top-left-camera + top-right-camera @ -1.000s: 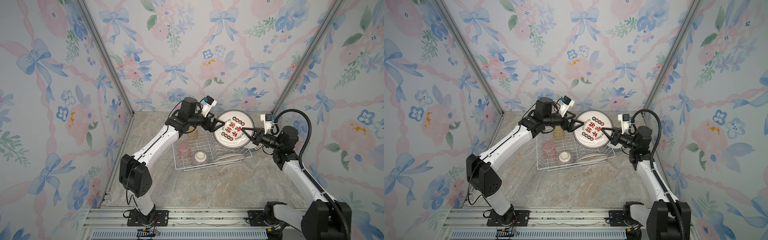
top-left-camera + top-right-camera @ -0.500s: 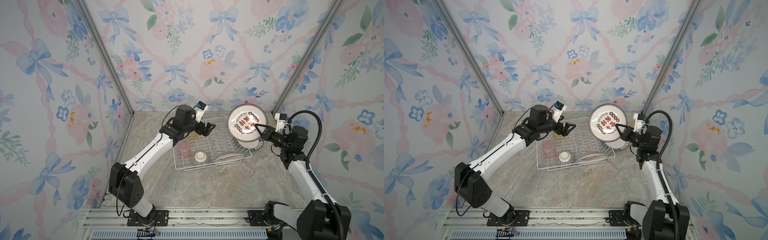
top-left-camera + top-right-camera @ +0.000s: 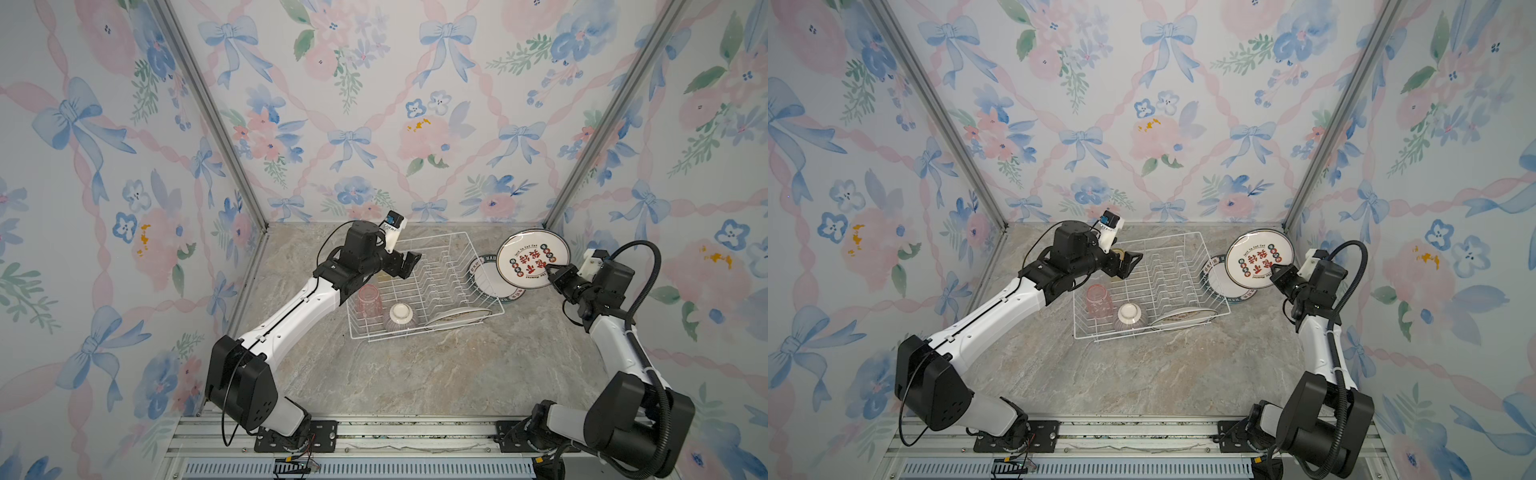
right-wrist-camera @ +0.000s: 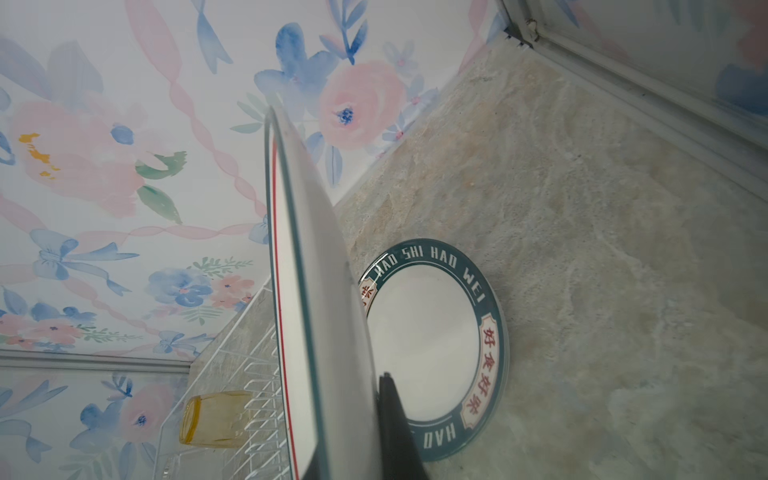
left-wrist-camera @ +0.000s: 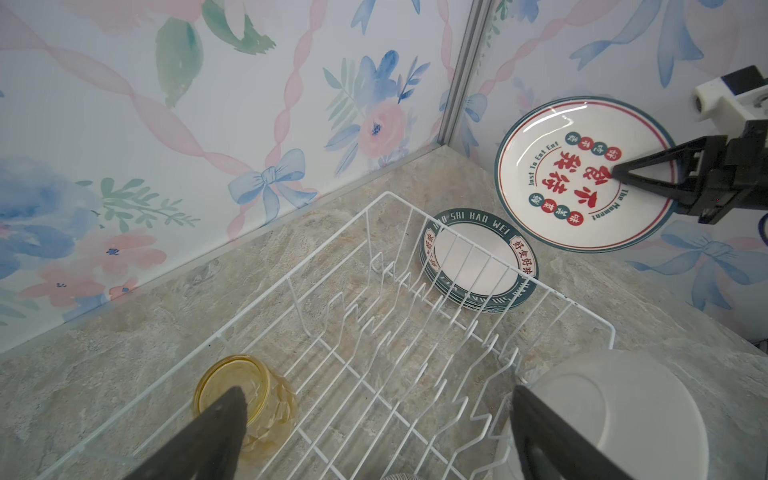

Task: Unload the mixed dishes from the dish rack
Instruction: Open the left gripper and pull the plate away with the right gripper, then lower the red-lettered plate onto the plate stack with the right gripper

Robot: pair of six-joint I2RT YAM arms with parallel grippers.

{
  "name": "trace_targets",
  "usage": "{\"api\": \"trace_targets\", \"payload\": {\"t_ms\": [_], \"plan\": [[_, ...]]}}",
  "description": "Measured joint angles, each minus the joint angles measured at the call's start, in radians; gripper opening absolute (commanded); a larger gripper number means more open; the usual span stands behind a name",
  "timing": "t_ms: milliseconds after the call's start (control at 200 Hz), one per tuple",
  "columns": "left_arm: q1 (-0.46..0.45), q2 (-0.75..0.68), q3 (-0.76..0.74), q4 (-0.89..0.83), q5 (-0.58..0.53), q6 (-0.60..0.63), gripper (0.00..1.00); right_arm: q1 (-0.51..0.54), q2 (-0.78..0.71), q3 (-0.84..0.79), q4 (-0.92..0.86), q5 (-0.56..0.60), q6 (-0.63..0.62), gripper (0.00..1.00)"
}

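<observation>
**Count of items.** One dish rack (image 3: 432, 274). Two tumblers, both inside the dish rack: one pink tumbler (image 3: 369, 301) and one yellow tumbler (image 5: 266, 399). One upturned bowl (image 3: 400, 318) inside it. Plates: one standing plate (image 3: 457, 318) inside the dish rack, one raised plate (image 3: 532, 258) to its right, and one plate stack (image 4: 428, 336) beside its right wall, showing several rims; exact number unclear.

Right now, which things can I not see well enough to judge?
- Stack of plates: count unclear; held plate covers part in both top views, dish rack wires cross it in the left wrist view.
- Yellow tumbler: mostly behind the left gripper in a top view.
- Plate standing in the rack: print unreadable, nearly edge-on in both top views.
- Right gripper: one finger behind the held plate in the right wrist view.
</observation>
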Motion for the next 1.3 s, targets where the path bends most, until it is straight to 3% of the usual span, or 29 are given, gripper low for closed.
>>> {"api": "trace_targets", "payload": {"t_ms": [510, 1030, 1300], "plan": [[0.000, 0.005, 0.000, 0.006, -0.003, 0.000, 0.98, 0.039, 0.319, 0.000, 0.108, -0.006, 0.039, 0.00], [0.000, 0.010, 0.001, 0.006, -0.002, 0.000, 0.98, 0.094, 0.530, 0.053, 0.280, -0.097, 0.146, 0.00], [0.000, 0.014, 0.004, 0.006, 0.000, 0.000, 0.98, 0.111, 0.552, 0.058, 0.317, -0.124, 0.169, 0.03]]}}
